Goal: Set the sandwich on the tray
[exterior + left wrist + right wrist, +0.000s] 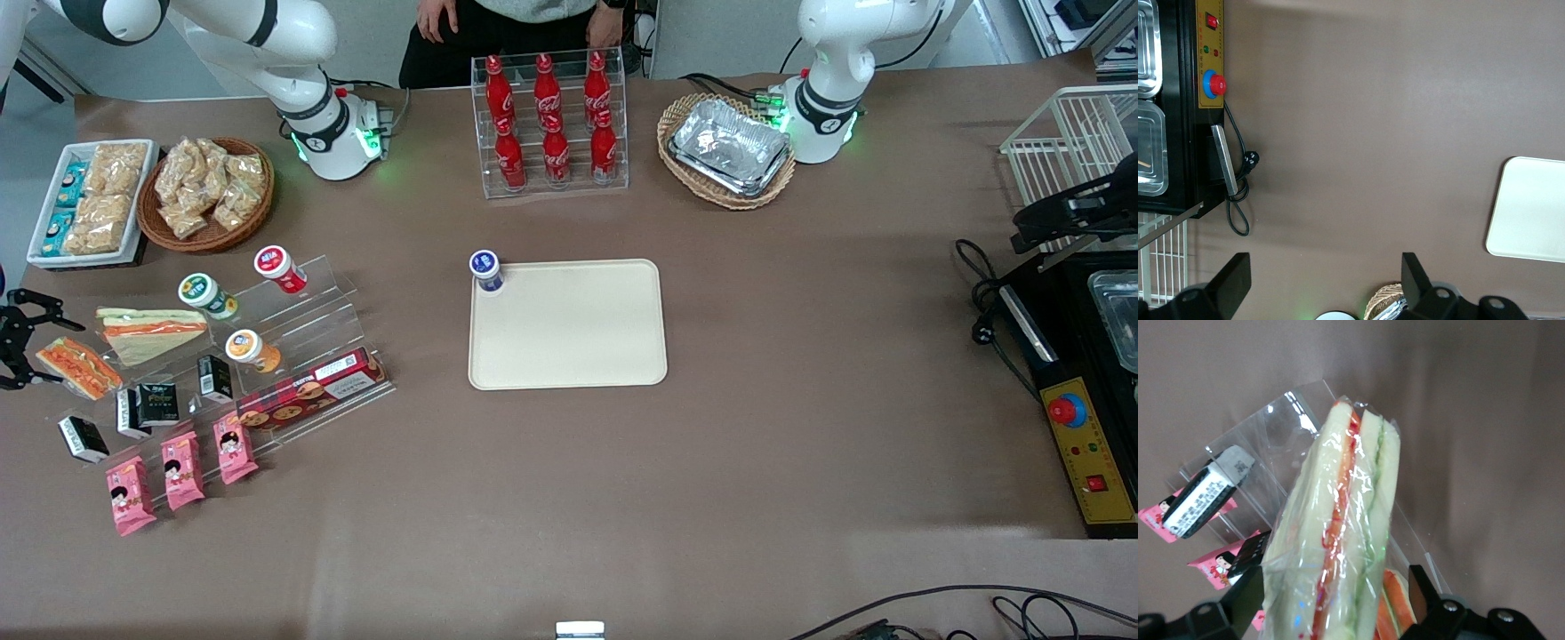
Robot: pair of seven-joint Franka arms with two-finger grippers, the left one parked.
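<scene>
The sandwich (78, 367), a clear-wrapped wedge with orange-red and green layers, sits near the open fingers (1248, 603) of the gripper (20, 338) at the working arm's end of the table. The wrist view shows both fingers open and clear of its wrapped sides, so the gripper does not have hold of it yet. Just beside it, the larger pale sandwich (149, 331) lies on the clear acrylic stand (302, 338), with small black cartons (158, 402) and pink packets (182, 469) nearer the front camera. The beige tray (569, 324) lies well apart at mid-table, a blue-capped cup (486, 271) touching its corner.

table (800, 427) | brown cover | tray (569, 329) | basket (725, 191)
</scene>
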